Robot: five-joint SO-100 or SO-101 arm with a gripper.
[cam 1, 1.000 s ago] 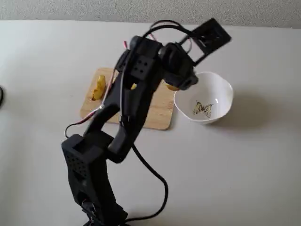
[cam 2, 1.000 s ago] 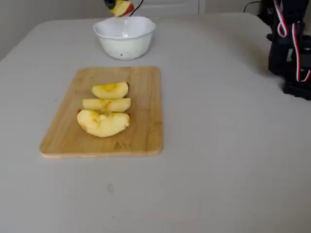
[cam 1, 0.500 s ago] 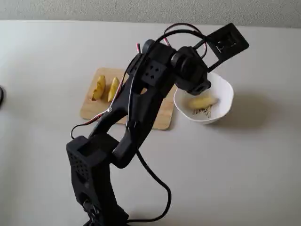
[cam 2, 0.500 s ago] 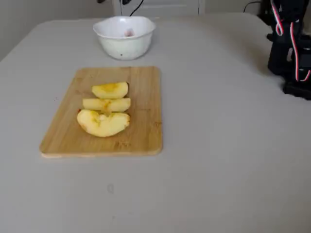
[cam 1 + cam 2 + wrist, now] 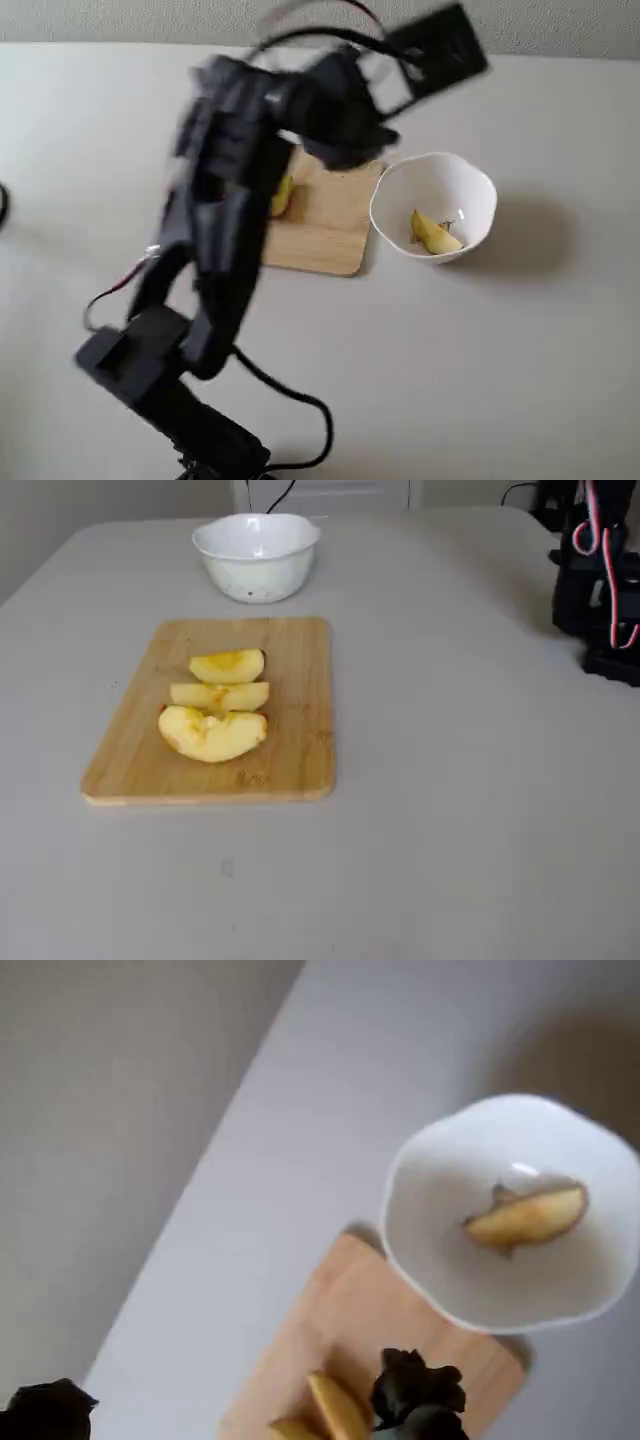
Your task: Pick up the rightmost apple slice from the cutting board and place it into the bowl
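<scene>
A pale yellow apple slice (image 5: 433, 233) lies inside the white wavy-rimmed bowl (image 5: 480, 200); the wrist view also shows the slice (image 5: 525, 1218) in the bowl (image 5: 450, 1270). The light-wood cutting board (image 5: 290, 740) carries three more yellow slices (image 5: 220, 695), and the bowl (image 5: 257, 570) stands behind it. My gripper (image 5: 230, 1398) is open and empty, raised above the board (image 5: 340, 1310), with one dark fingertip (image 5: 415, 1390) beside a slice (image 5: 335, 1410). In a fixed view the blurred black arm (image 5: 230, 200) covers most of the board (image 5: 325, 235).
The arm's base (image 5: 150, 370) and its black cable (image 5: 300, 400) sit at the table's lower left in a fixed view. The arm's base also stands at the right edge of the other fixed view (image 5: 600, 580). The table's far edge meets a wall (image 5: 100, 1160).
</scene>
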